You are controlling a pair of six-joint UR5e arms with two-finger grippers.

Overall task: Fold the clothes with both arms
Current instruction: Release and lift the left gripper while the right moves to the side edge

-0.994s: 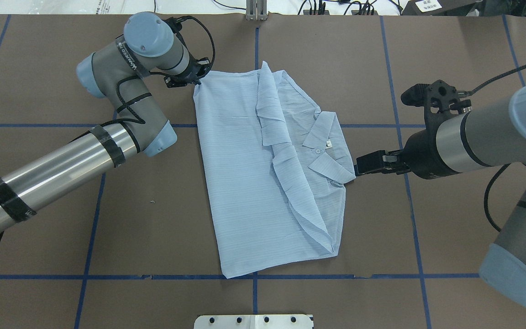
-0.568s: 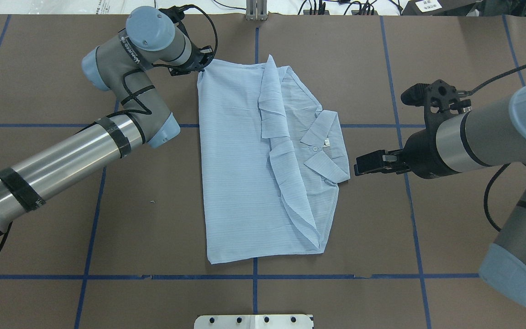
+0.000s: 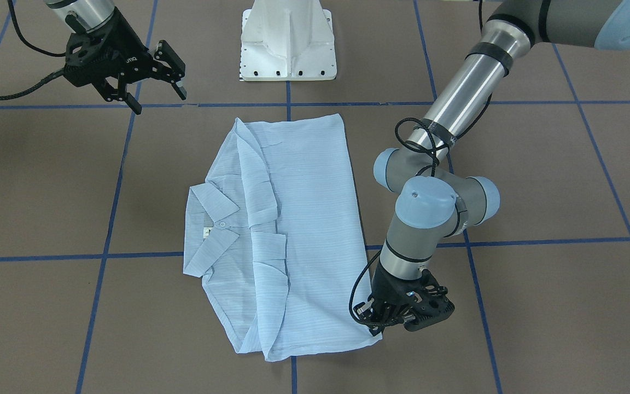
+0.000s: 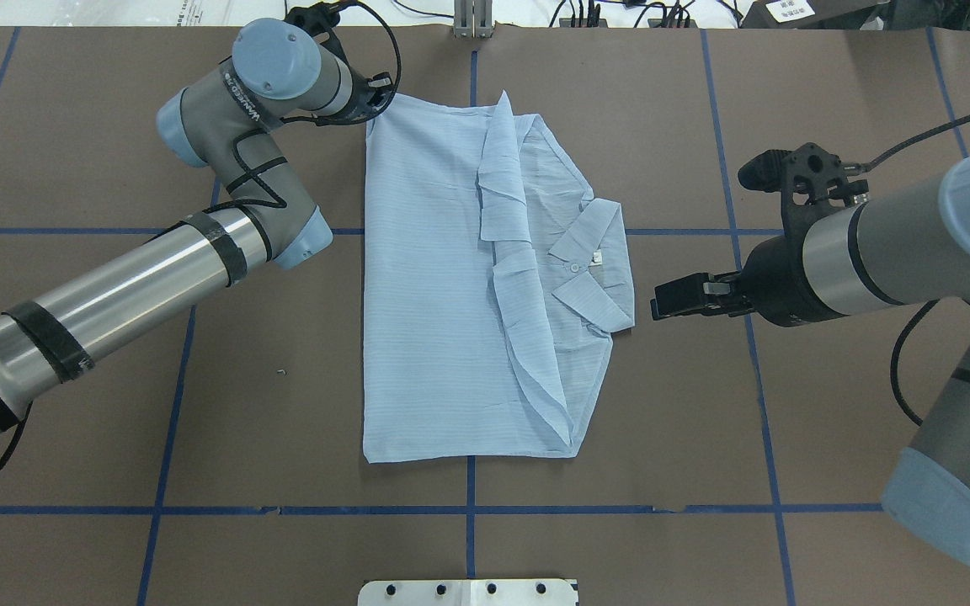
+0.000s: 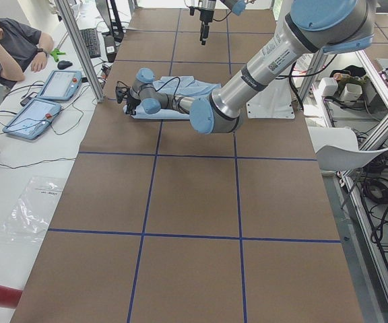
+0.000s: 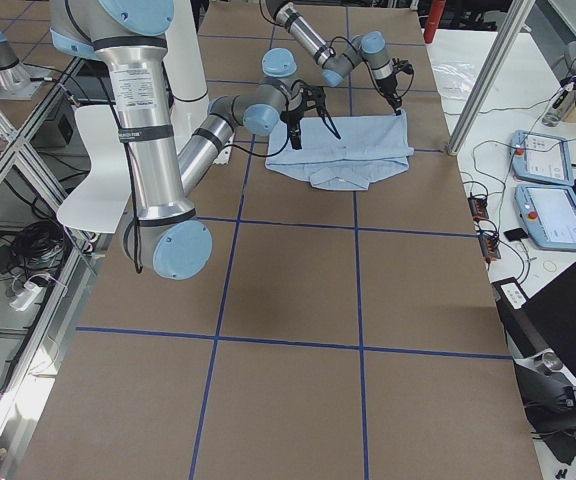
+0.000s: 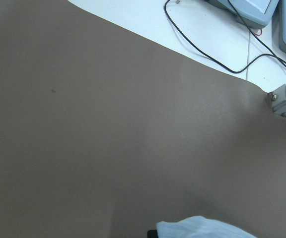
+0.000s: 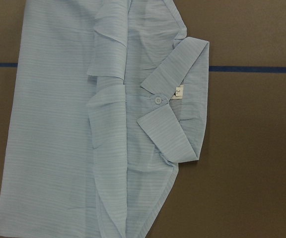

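The pale-blue striped shirt (image 4: pixel 434 278) lies folded lengthwise on the brown table, its collar (image 4: pixel 590 269) facing my right arm. It also shows in the front view (image 3: pixel 304 219) and in the right wrist view (image 8: pixel 58 124). My left gripper (image 4: pixel 374 108) is at the shirt's far left corner, low on the table and shut on the cloth (image 3: pixel 374 324). A bit of cloth shows at the bottom of the left wrist view (image 7: pixel 202 228). My right gripper (image 4: pixel 658 303) hangs open and empty just right of the collar, above the table (image 3: pixel 157 98).
The white pedestal base (image 3: pixel 287 44) stands at the near edge of the table. Blue tape lines (image 4: pixel 468 509) cross the brown surface. An aluminium post (image 4: pixel 472 17) and cables sit at the far edge. An operator (image 5: pixel 5 40) and tablets (image 5: pixel 46 101) are beyond the table.
My left gripper has moved toward the far edge, dragging the shirt's corner. The shirt has slid away from me and turned square to the tape lines. The right arm has barely moved.
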